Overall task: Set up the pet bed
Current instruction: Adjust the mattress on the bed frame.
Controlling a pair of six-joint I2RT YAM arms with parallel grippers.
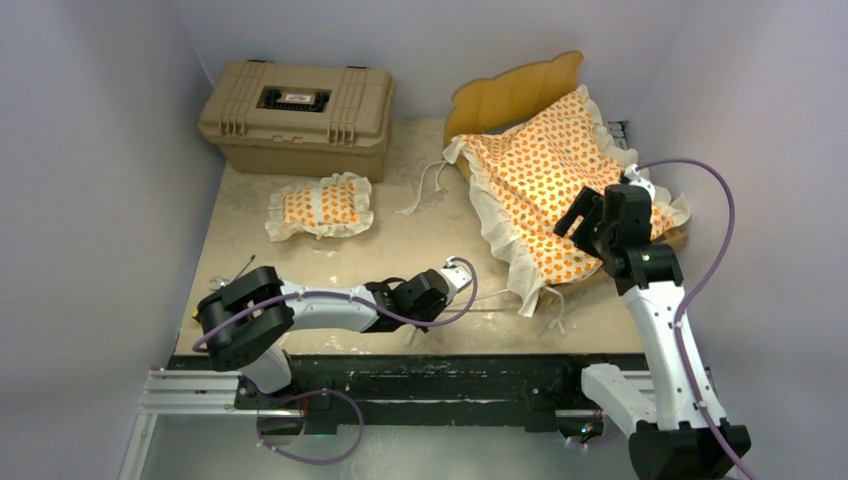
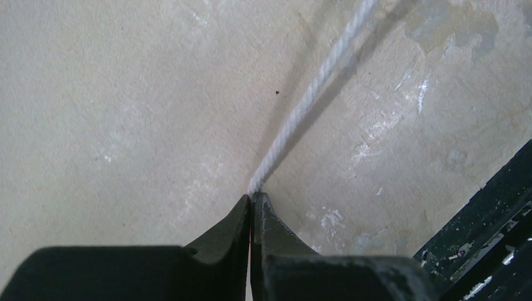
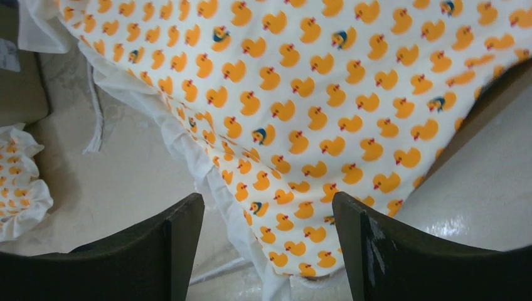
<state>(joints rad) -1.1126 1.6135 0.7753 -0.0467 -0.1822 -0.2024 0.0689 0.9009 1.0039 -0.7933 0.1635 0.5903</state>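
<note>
Frame: light-wood bed frame (image 1: 515, 92) with a scalloped headboard stood at the far right of the table (image 1: 400, 260).
Mattress: orange duck-print ruffled cushion (image 1: 545, 175) lay draped askew over the frame, its left edge spilling past it.
Pillow: small matching ruffled pillow (image 1: 320, 206) lay flat, well left of the frame.
Cord: white twisted cord (image 2: 313, 88) was stretched straight above the table.

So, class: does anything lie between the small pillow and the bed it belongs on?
Only loose white tie strings lie on the table between the pillow and the mattress cushion. The tan case sits behind the pillow, off that path.
</note>
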